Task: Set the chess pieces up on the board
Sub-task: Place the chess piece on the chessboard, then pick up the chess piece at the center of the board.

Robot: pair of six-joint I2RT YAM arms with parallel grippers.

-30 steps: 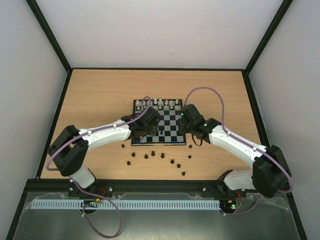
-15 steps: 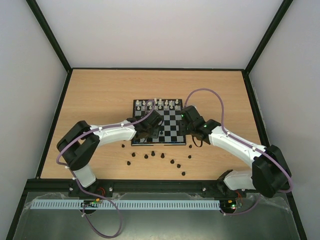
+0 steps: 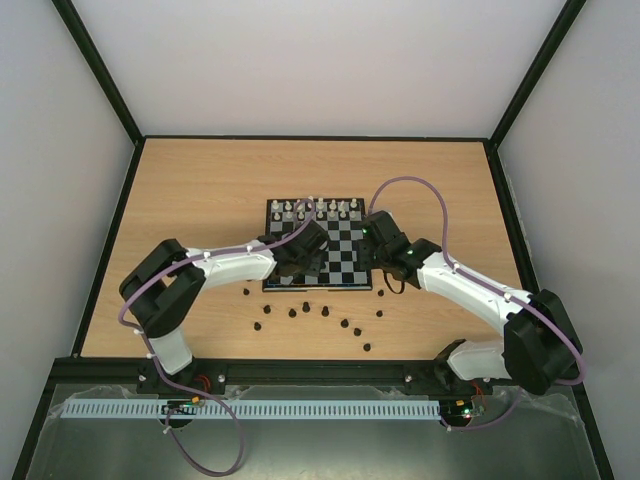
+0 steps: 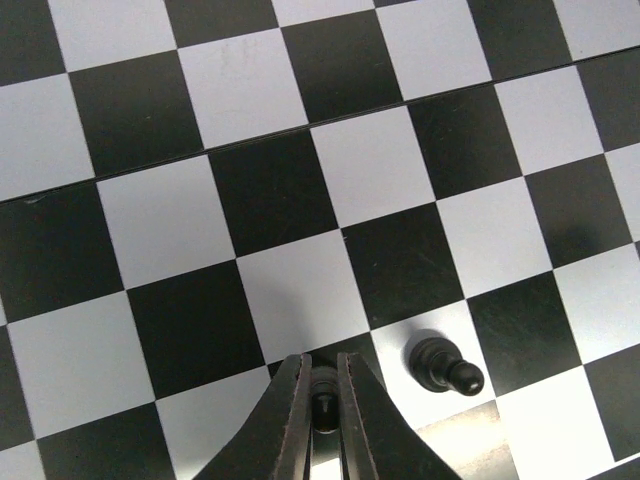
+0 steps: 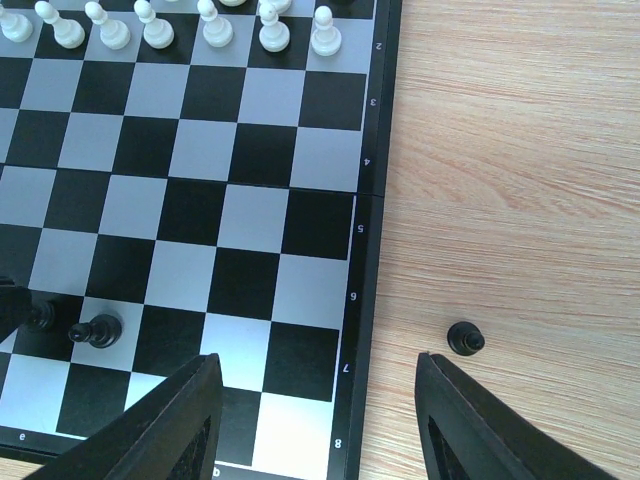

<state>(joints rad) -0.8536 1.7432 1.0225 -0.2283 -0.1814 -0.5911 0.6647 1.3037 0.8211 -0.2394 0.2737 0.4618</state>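
Surface [image 3: 200, 200]: light wood inside pale walls, with both arm bases at its near edge and the board [image 3: 345, 255] in the middle.
Left arm [image 3: 215, 268]: reaches from the near left across the wood to the board's near left part.
Left claw [image 4: 322, 372]: points down over the checks, jaws almost together, clamped on one black piece [image 4: 322, 398].
Gripped piece: pinched between the two fingers above a dark square; whether it touches the board cannot be told.
Black pawn [image 4: 446, 368]: stands on a pale square just right of the fingers, apart from them.
Board: black and pale grey checks with a thin dark border, most squares bare.
White pieces [image 5: 210, 25]: lined up along the far rows.
Loose black chess pieces [image 3: 306, 307]: about a dozen scattered on the wood in front of the board's near edge, from off its left corner to off its right corner.
Right claw [image 5: 318, 362]: hangs over the board's near right corner, jaws spread wide, holding nothing.
Lone black piece [image 5: 465, 339]: stands on bare wood just beside the board's right border, touching neither the border nor the right claw.
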